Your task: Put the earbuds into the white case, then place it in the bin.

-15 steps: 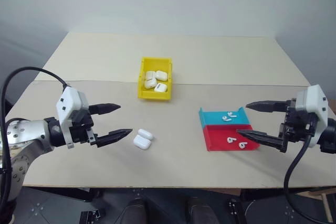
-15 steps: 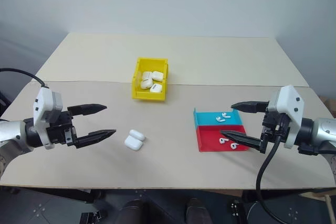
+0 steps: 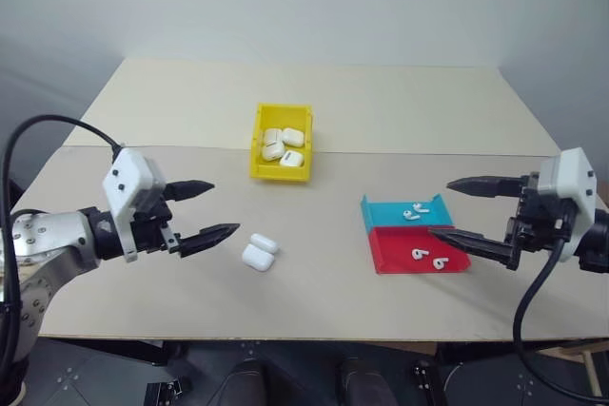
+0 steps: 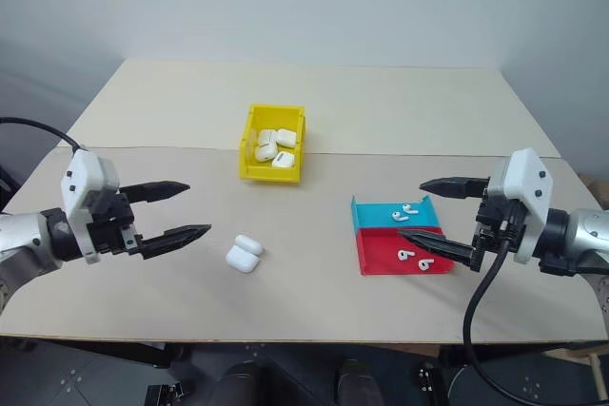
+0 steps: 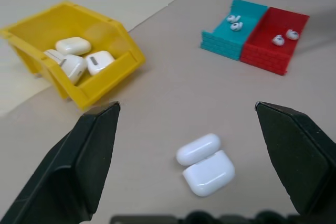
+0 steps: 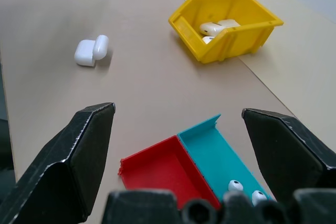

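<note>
The white case (image 3: 258,251) lies on the table with its lid flipped open, nothing inside that I can make out. Two earbuds (image 3: 415,212) rest in the teal half of a small tray (image 3: 392,246), and two more earbuds (image 3: 428,257) in its red half. The yellow bin (image 3: 280,172) stands behind the case and holds other white cases (image 3: 282,145). My left gripper (image 3: 225,206) hovers open just left of the case, pointing at it. My right gripper (image 3: 440,208) hovers open at the tray's right side, over the earbuds.
The tan table (image 3: 333,83) has a seam running across it under the bin. Its front edge lies nearer me than both grippers. Bare tabletop stretches between the case and the tray.
Both grippers have shifted slightly and stay open. The case, earbuds and bin have not moved.
</note>
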Motion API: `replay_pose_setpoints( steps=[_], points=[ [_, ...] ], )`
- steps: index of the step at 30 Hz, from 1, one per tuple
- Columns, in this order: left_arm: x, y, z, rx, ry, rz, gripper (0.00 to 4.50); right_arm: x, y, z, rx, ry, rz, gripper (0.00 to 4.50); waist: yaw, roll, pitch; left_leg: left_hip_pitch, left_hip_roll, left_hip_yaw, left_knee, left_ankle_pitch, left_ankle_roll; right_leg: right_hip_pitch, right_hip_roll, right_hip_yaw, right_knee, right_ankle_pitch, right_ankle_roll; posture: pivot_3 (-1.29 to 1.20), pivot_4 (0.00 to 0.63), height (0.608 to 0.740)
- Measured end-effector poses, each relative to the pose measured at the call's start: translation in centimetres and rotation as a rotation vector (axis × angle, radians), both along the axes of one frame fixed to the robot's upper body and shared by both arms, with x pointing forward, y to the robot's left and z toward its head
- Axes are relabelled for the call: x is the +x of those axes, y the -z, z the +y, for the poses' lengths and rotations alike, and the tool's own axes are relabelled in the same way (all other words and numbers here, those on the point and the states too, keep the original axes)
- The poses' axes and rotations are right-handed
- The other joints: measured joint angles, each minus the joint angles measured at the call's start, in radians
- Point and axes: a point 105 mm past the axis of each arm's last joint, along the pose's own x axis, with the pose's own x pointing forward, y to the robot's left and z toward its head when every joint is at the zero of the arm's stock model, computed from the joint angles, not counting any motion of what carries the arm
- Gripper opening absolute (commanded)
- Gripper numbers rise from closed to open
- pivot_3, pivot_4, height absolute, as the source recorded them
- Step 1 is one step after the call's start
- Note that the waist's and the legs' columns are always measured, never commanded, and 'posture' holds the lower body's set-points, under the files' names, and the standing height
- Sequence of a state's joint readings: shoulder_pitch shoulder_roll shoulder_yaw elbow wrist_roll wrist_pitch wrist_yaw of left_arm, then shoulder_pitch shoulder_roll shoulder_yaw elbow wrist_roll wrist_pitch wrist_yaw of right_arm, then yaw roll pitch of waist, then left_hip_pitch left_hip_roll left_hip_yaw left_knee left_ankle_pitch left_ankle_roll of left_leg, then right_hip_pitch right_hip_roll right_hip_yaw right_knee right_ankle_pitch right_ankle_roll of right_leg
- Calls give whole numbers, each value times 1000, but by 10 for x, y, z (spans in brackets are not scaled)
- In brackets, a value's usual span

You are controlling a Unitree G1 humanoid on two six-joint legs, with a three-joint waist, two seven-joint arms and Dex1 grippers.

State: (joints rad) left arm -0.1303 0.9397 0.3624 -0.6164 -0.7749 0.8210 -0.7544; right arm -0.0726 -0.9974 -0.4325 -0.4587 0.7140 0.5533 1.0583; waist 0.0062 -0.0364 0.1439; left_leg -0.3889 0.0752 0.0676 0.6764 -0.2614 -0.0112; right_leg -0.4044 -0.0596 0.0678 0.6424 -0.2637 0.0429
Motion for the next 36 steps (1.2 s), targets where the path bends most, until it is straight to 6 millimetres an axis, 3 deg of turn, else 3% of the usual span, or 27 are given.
replay_pose_setpoints(
  steps=[6,13,19,23,36],
  points=[
    [10,-11,-6,85,-84,161,4478,6,-5,5,4,-16,-22,4498,3,0,0,0,0,-1,0,0,0,0,0,0,1,0,0,0,150,740],
    [14,1,-12,271,-139,464,4478,7,-7,8,21,-19,-36,4498,3,-1,1,-1,-1,-1,0,0,0,-1,0,0,0,0,1,0,150,740],
    [20,2,-32,354,-86,521,4478,7,-3,17,52,-30,-38,4498,3,-2,2,-1,-2,-2,0,0,0,-1,-1,0,0,-1,1,0,150,740],
    [23,20,-44,423,-75,601,4478,7,-2,20,67,-25,-46,4498,5,-3,2,-2,-2,-3,1,0,0,-1,0,0,1,-1,1,0,150,740],
    [30,61,-58,635,-167,754,4478,6,4,29,91,-25,-42,4498,4,-3,2,-2,-2,-3,2,0,0,-1,-1,0,2,-1,1,0,150,740]
  ],
)
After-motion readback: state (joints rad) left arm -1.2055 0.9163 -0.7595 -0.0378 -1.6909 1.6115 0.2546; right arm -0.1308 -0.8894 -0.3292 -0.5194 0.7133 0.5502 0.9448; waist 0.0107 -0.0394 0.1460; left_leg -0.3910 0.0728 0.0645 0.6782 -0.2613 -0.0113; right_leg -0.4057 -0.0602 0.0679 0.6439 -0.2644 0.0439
